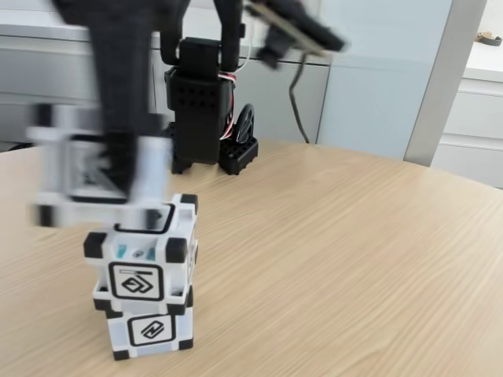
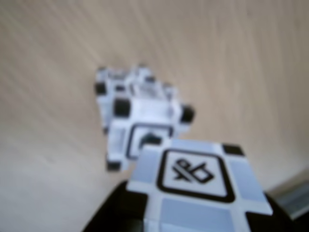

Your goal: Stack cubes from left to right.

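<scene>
held cube [image 1: 98,169] blurred — gripper [image 1: 118,181] smeared

From the fixed view I see my gripper [image 1: 118,169], blurred, clamped on the third cube [image 1: 94,169] just above and left of the two stacked cubes [image 1: 145,283] on the wooden table [image 1: 354,259], with the arm's black base [image 1: 206,118] behind.

A low fixed view faces the arm's base [image 1: 203,110] across the table [image 1: 354,236]; the wrist view looks down closely; both share the stacked cubes [image 1: 145,287].
</scene>
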`<state>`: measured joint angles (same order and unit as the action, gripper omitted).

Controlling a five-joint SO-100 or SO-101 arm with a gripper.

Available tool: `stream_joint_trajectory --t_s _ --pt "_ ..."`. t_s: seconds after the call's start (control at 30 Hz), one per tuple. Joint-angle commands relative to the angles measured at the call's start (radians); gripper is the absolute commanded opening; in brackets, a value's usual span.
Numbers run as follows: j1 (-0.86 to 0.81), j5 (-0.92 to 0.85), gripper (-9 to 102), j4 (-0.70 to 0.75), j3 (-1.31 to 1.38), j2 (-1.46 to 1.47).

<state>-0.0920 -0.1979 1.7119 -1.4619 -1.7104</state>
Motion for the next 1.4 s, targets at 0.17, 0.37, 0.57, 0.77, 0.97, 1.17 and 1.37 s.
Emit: stream_joint_trajectory --t_s 0.17,0.37,0.57,0.77,0.97,1.17,1.37 --pt "0.029 0.021 0 0.006 0.038 -0.006" --pt "0.029 0.014 0 0.008 0.037 -0.006" --pt "0.029 -0.002 0 0.037 0.037 0.000" --pt "0.029 -0.002 0 0.094 0.037 0.000" --pt "0.012 -0.015 0 0.097 0.035 0.017" --pt "0.008 -0.035 0 0.098 0.035 0.095" --pt "0.008 -0.052 0 0.098 0.035 0.097"
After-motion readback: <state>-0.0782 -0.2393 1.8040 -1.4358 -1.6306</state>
